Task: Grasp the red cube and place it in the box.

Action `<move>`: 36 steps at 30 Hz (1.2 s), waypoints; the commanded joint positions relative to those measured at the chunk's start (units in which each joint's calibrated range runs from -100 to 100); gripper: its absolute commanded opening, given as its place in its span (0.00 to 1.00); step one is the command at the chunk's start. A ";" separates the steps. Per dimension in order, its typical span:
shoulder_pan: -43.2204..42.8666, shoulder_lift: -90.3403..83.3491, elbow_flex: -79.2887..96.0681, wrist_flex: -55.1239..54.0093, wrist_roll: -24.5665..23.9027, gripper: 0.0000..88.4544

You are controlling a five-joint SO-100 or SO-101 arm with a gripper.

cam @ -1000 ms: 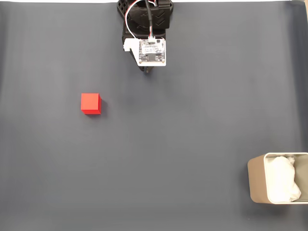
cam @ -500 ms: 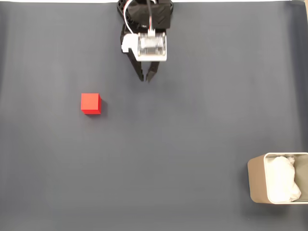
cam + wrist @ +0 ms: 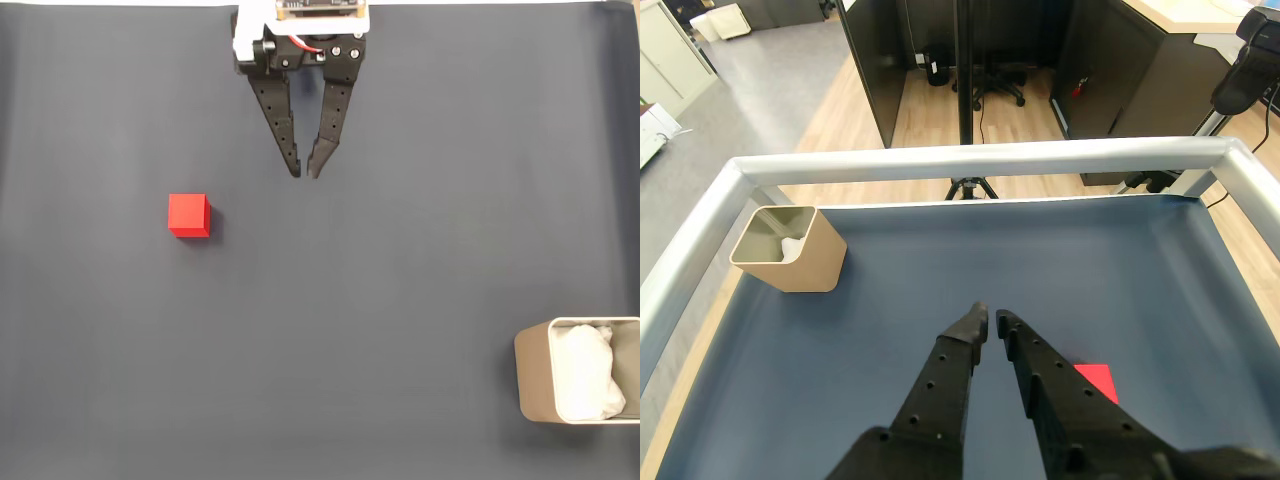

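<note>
Red cube, smooth-faced, on dark matte mat, beige round-cornered box apart.

my gripper: black fingers nearly together, a narrow gap at the tips, above the dark mat | red cube: just right of my right finger, partly hidden by it | box: far left of my tips, by the metal rail

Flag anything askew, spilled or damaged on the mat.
Nothing stands out. The small bright red cube sits flat on the dark mat, the beige rounded box stands upright with its white wrinkly lining inside, and the black end effector hangs apart from both.
</note>
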 commanded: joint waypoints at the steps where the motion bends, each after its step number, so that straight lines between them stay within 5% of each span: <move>1: 1.06 3.97 -9.07 5.41 0.78 0.00; 13: 13.13 10.04 -13.63 13.36 0.59 0.00; 36: 27.12 14.29 -4.42 8.03 2.78 0.01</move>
